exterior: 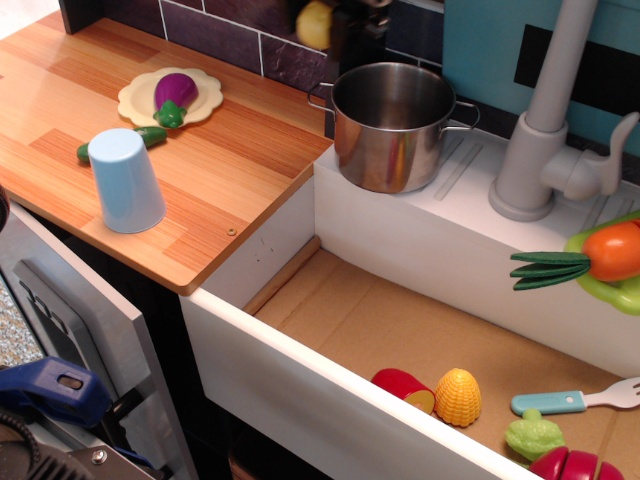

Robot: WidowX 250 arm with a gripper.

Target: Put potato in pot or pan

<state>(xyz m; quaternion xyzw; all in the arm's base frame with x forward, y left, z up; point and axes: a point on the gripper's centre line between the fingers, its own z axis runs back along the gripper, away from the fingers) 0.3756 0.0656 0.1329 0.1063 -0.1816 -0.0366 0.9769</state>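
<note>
The pale-yellow potato (313, 23) is in the air at the top edge of the view, just left of and above the steel pot (390, 130), and it is blurred. My gripper (322, 22) is mostly cut off by the top edge; its dark fingers (349, 22) show beside the potato and appear shut on it. The pot stands upright on the white ledge at the sink's back left corner, with its two loop handles showing and nothing visible inside it.
On the wooden counter are an upturned light blue cup (125, 180), a yellow plate (140, 100) with a purple eggplant (175, 90), and a green vegetable (150, 135). The sink (360, 320) holds a corn piece (457, 397), a red piece (403, 388) and a fork (575, 400). A grey faucet (545, 120) stands right of the pot.
</note>
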